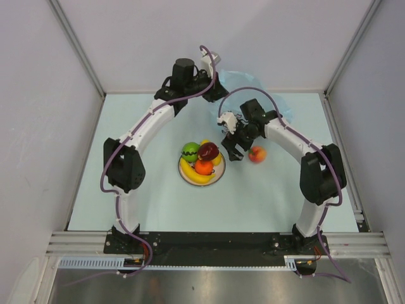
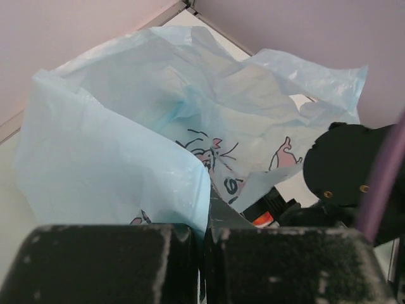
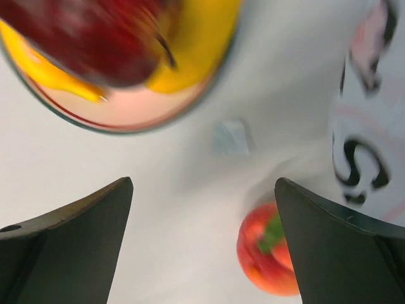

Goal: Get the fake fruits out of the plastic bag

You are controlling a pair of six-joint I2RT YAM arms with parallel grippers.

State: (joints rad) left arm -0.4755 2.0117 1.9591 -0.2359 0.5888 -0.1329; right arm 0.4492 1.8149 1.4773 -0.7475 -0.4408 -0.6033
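**Inspector A:** As we read the overhead view, we record five fake fruits on the plate [image 1: 221,176]: the green one [image 1: 190,151], the banana [image 1: 195,176], the orange [image 1: 203,166], the dark red apple [image 1: 208,151] and another yellow one. The peach-coloured one [image 1: 257,154] lies on the table [image 1: 126,190] just right of the plate, beside the right gripper [image 1: 233,151]. The plastic bag [image 1: 281,106] sits at the far edge, and the left arm [image 1: 158,117] reaches to it.

**Inspector B:** Do we confirm the hold of the left gripper [image 2: 204,253]?

**Inspector A:** From the left wrist view, we note its jaws clenched together, with a fold of bag film running into the seam. We judge that it pinches the bag. We see no fruit among the folds that show.

**Inspector B:** And the right wrist view?

**Inspector A:** We find the fingers [image 3: 76,240] spread wide and empty. The peach-coloured one rests on the table near the right finger, apart from the plate rim.

**Inspector B:** Our recommendation?

**Inspector A:** We judge the removal nearly complete. We advise that the right gripper lift clear without nudging the peach-coloured one, since a round glossy fruit will likely roll.
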